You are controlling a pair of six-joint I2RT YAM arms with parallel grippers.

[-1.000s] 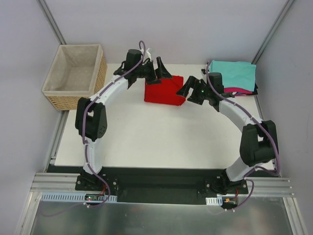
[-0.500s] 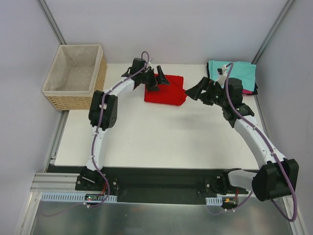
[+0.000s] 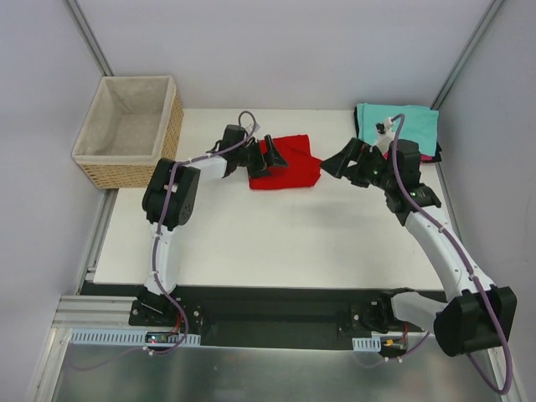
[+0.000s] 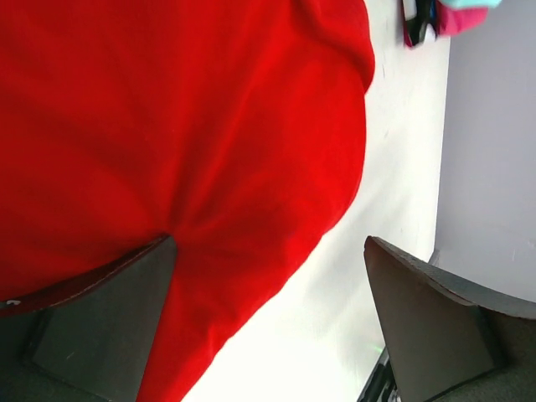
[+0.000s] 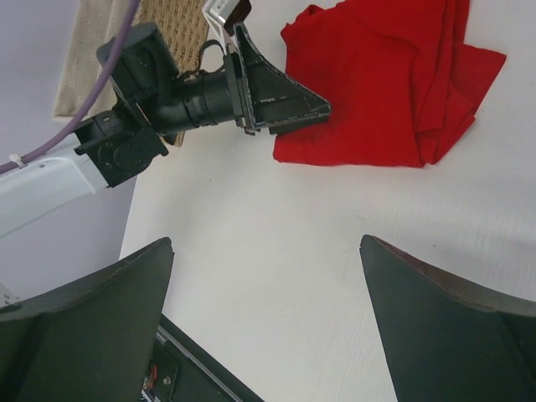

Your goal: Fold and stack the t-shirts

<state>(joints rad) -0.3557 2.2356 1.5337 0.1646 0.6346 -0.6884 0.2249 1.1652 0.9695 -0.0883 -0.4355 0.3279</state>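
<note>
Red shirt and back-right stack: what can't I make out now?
- Top view: the left gripper covers the red t-shirt at its left edge; contact unclear.
- Left wrist: the shirt overflows the frame; fold unreadable.
- Top view: the teal shirt hides what lies beneath; only pink and black edges show.

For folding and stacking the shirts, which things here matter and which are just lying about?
Job in hand:
red t-shirt
teal t-shirt, folded, far right corner

Lying about:
wicker basket, far left
</note>
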